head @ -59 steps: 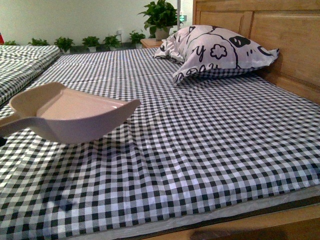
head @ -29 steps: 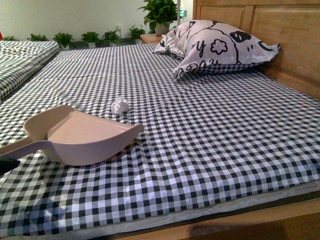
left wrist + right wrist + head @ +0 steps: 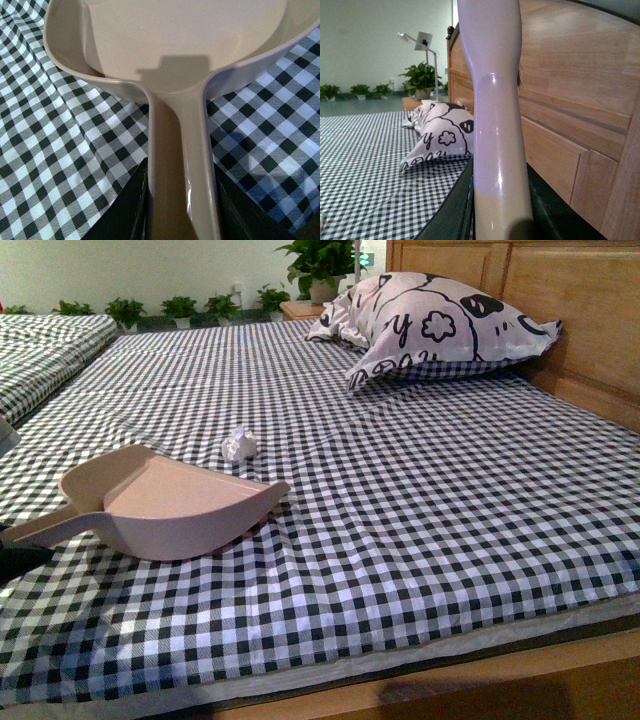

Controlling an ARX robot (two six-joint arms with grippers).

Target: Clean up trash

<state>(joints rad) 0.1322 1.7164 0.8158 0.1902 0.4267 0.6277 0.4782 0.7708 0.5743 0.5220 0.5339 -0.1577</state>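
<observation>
**Left claw (image 3: 181,210) clamped on the dustpan (image 3: 170,505), paper ball (image 3: 240,443) just past its far edge**

Both jaws of the left claw press the sides of the dustpan's handle with no gap showing, so the hold looks firm. The pan sits low over the checked bed (image 3: 430,510); whether its underside touches the sheet cannot be told. The right claw (image 3: 497,217) is closed round a pale glossy handle (image 3: 492,125), probably a brush's, though its working end is out of frame.

The crumpled paper ball lies on the sheet just beyond the pan's open lip, near it but not touching, and well apart from the pillow (image 3: 430,325) by the headboard.

The step in hand seems to be lining the pan up for the scoop. To do it well:

- Keep the open lip facing the ball, since the lip looks nearest to it now.
- Press the lip flat into the sheet so the ball cannot slip under it.
- Bring the right-hand tool down behind the ball and sweep gently, as light paper will skip away.
- Watch for the soft sheet bunching ahead of the lip.
</observation>
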